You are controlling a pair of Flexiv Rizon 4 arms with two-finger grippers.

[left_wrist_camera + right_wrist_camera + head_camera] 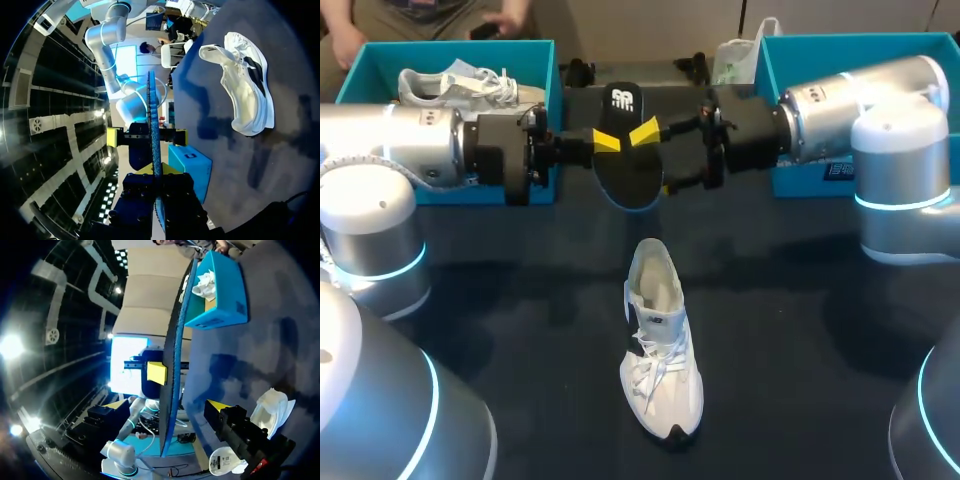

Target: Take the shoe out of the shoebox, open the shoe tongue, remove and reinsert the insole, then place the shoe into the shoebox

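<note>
Insole between left tool and right tool, shoe on table before it

Table, head view: you see a dark, matte top that runs from the near edge to the far edge, with soft-edged shadows lying across its middle and toward its right edge. No hard highlights show on it. In your left wrist view the table reads grey-blue, broken by darker shadow patches. In your right wrist view the table shows the same tone, with blurred shadow blotches across its middle
</note>
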